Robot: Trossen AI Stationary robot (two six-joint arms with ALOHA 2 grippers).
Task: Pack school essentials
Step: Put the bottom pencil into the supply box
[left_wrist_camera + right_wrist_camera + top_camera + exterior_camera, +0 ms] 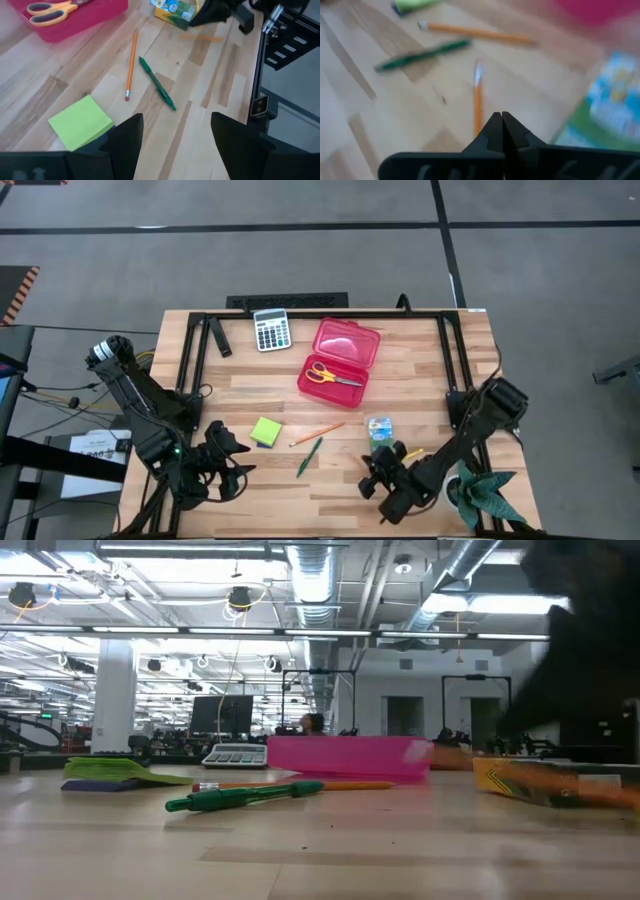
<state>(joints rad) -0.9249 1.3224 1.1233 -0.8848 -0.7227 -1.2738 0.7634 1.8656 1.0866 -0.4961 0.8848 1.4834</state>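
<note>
Nearest the wrist camera, the right end effector (501, 121) has its two dark fingers clenched, empty, beside a yellow-orange pencil (478, 100), which points forward over the wooden desk (430, 390); in the high view this end effector (397, 458) sits near the desk's front edge, just beside a small green-blue carton (379, 429). Left end effector (172, 135) is released, its fingers spread wide, above the desk's front left area (222, 455), close to a lime-green square sticky-note pad (266, 431). Between pad and carton lie an orange pencil with a pink eraser (317, 433) and a dark green pen (308, 457), close together but apart. Farther back stands a red translucent plastic case (339, 362), open, with yellow-handled scissors (333, 375) lying inside it. Left of the case, at the desk's rear, rests a grey-white calculator (271, 330).
</note>
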